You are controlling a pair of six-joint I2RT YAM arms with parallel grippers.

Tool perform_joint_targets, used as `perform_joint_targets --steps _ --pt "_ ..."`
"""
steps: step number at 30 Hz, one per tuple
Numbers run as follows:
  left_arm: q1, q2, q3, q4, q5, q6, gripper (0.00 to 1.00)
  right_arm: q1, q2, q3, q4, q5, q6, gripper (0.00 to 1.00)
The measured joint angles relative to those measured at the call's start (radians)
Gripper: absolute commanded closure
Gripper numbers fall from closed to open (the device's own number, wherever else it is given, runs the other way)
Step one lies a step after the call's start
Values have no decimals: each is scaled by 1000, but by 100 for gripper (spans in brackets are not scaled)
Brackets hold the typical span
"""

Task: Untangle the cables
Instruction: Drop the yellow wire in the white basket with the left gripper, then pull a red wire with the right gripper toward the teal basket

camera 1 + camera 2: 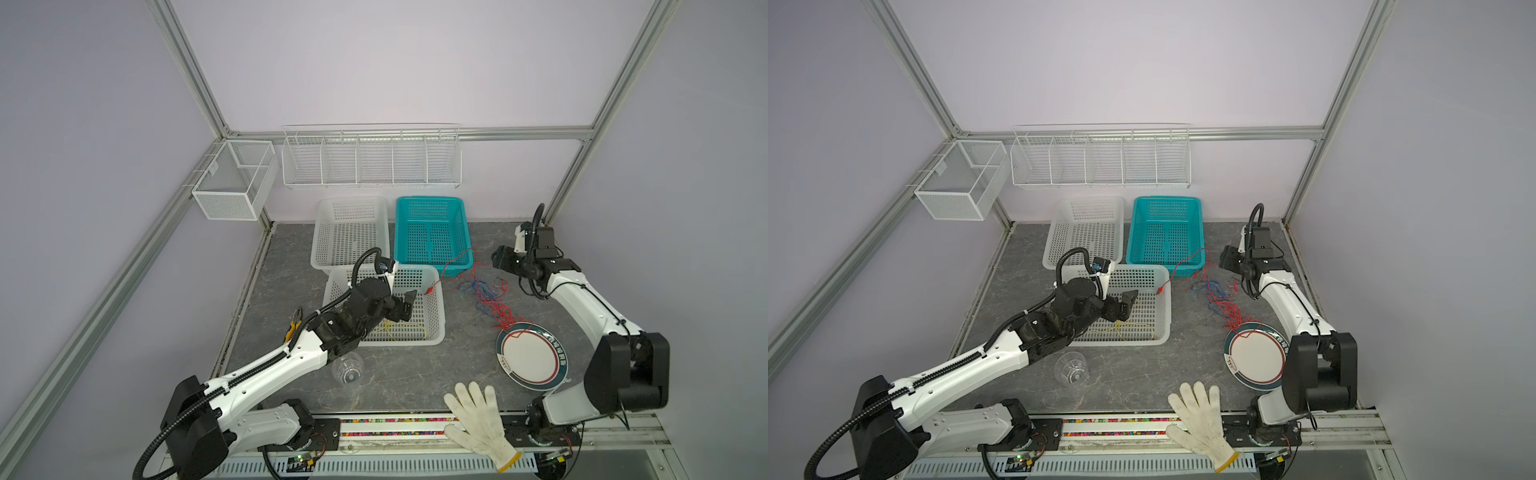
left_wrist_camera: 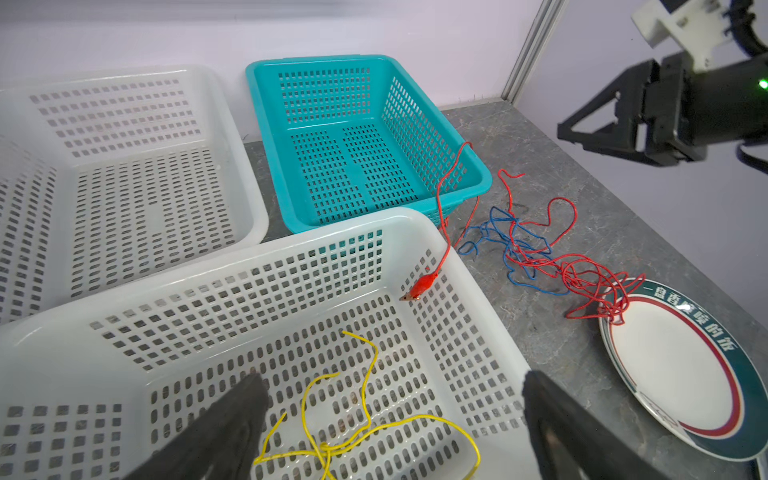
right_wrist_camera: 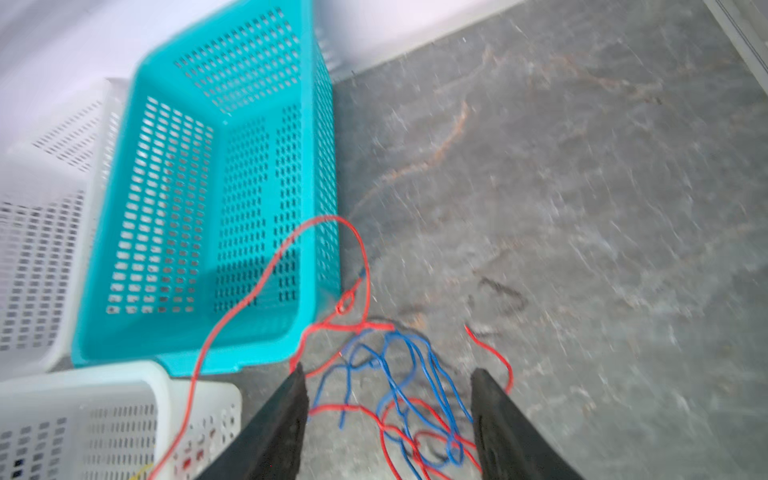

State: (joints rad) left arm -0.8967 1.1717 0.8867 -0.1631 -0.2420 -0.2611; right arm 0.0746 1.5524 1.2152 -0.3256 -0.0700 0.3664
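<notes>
Over the near white basket, my left gripper is hanging wide open and empty above the loose yellow cable. My right gripper, jaws apart and holding nothing, is hovering over the red cable and blue cable knotted on the table. I am judging a free blue loop the best pinch; red is draping across the teal basket and plate.

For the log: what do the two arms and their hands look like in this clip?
The left arm and right arm have white link shells, black joint housings and a black corrugated hose looping at each wrist. The left hand and right hand are matte black, each with two tapered wedge-shaped fingers. A small green light glows by the right wrist.
</notes>
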Motion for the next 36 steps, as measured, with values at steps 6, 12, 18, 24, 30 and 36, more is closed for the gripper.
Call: perform_joint_targets --steps 6,12,18,24,30,36 --pt "0 -3 -3 31 16 -27 4 2 183 155 27 -113 0 33" --pt "0 -7 -4 34 21 -30 4 32 217 156 25 -134 0 31" --pt "0 3 -8 72 23 6 3 30 302 196 45 -151 -4 21" --pt "0 28 -12 132 23 50 3 24 409 201 93 -206 4 17" --pt "0 28 -23 162 23 62 3 21 460 201 166 -280 31 29" --pt "0 28 -29 163 23 65 3 11 457 190 224 -325 51 44"
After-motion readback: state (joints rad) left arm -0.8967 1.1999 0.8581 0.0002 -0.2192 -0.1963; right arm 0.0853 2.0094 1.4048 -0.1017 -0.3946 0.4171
